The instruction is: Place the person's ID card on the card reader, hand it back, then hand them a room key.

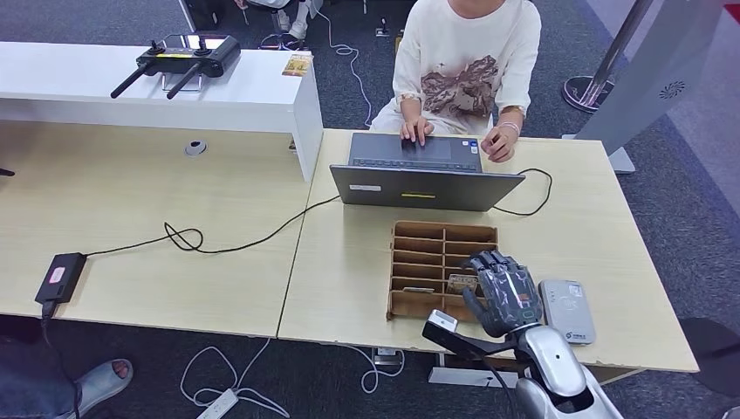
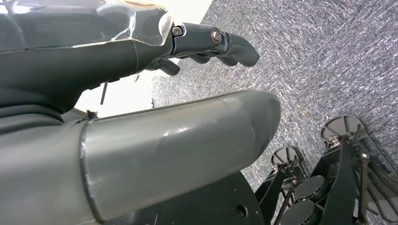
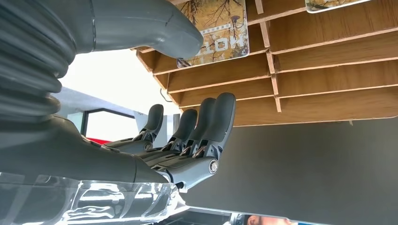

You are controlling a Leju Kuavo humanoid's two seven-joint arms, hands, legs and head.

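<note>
My right hand (image 1: 504, 292) hovers open over the near right part of a wooden slotted box (image 1: 436, 253) on the table. A room key card (image 3: 220, 29) with a printed picture lies in one slot, right by my thumb (image 3: 155, 26); I cannot tell if they touch. My other fingers (image 3: 204, 119) stretch out apart from the thumb and hold nothing. A second card (image 3: 333, 3) lies in another slot. The grey card reader (image 1: 567, 310) sits just right of my hand. The person (image 1: 467, 61) sits across the table. My left hand (image 2: 206, 44) hangs over the carpet, holding nothing.
An open laptop (image 1: 423, 175) stands behind the box, one of the person's hands (image 1: 417, 131) on it and the other (image 1: 501, 142) beside it. A black cable (image 1: 188, 237) runs left to a power brick (image 1: 59, 275). A white counter (image 1: 244, 92) carries a controller (image 1: 179, 57).
</note>
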